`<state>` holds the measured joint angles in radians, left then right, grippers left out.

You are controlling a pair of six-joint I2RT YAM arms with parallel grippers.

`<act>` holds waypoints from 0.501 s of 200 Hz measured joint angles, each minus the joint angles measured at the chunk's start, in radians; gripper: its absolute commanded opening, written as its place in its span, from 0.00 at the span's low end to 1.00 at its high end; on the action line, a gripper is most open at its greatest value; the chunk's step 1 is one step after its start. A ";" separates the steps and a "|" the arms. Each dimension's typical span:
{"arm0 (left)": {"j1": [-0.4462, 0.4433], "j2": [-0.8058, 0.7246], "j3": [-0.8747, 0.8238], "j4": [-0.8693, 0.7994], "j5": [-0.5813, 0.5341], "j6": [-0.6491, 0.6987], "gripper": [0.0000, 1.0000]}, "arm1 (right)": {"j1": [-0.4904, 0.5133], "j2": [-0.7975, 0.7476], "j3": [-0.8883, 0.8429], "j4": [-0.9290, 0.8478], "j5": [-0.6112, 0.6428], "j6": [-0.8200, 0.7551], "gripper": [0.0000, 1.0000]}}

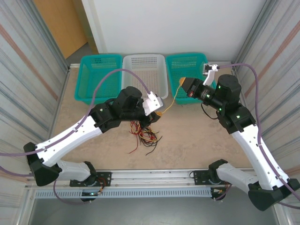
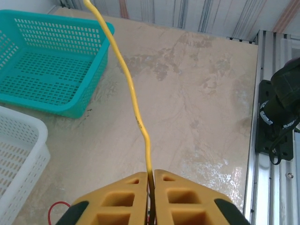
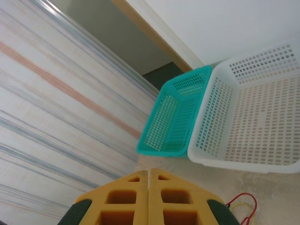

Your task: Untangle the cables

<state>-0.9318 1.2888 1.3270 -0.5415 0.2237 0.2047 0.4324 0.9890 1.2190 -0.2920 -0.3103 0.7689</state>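
A tangle of thin red, black and yellow cables (image 1: 144, 132) lies on the table in front of the left arm. One yellow cable (image 1: 172, 99) stretches up out of it between the two grippers. My left gripper (image 1: 159, 112) is shut on this yellow cable (image 2: 133, 93) well above the tangle, the strand running out between its yellow fingers (image 2: 126, 187). My right gripper (image 1: 181, 83) is shut, and the cable's far end meets its fingertips above the right teal basket. A red loop (image 3: 241, 199) and a yellow strand (image 3: 243, 206) show below the right gripper (image 3: 148, 171).
Three baskets stand in a row at the back: teal (image 1: 84, 79), white (image 1: 143, 56), teal (image 1: 187, 56). Corrugated walls close in both sides. A metal rail (image 1: 154, 177) with the arm bases runs along the near edge. Bare table lies right of the tangle.
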 measured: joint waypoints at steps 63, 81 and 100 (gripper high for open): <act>0.000 -0.007 -0.051 0.068 0.003 -0.019 0.00 | 0.006 -0.002 0.000 -0.001 0.003 -0.003 0.00; 0.000 -0.024 -0.077 0.101 0.003 -0.021 0.00 | 0.006 -0.007 0.000 -0.001 0.008 -0.003 0.00; 0.000 -0.041 -0.093 0.129 0.003 -0.022 0.00 | 0.006 -0.020 0.000 -0.001 0.019 -0.003 0.00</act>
<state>-0.9318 1.2476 1.2335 -0.4122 0.2272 0.1825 0.4385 0.9691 1.2190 -0.2928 -0.2909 0.7654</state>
